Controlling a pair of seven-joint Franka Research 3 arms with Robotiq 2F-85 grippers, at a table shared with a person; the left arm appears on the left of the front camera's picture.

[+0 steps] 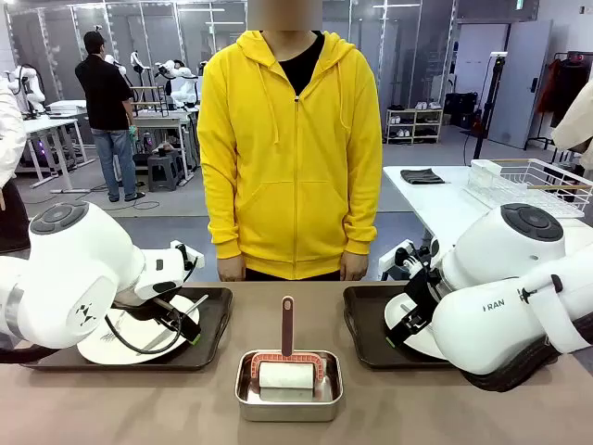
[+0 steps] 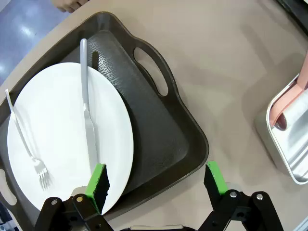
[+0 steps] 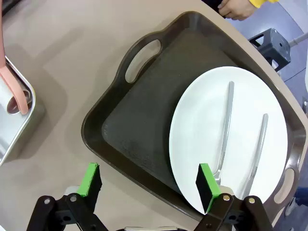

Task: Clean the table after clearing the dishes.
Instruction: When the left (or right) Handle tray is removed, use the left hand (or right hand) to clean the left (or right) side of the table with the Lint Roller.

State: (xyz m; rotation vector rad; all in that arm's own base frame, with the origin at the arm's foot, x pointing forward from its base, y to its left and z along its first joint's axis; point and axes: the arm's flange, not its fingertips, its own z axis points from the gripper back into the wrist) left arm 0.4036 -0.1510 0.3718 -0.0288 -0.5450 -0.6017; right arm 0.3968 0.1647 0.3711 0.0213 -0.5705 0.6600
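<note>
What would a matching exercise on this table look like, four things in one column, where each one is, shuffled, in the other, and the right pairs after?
Things
1. steel pan
2. left gripper
3. knife
4. roller

Places
a. lying on a white plate, beside a fork
b. open, above the left tray, at its edge
c. on the table, between the left tray and the right tray
d. inside the steel pan

Pairs: 1-c, 2-b, 3-a, 4-d
</note>
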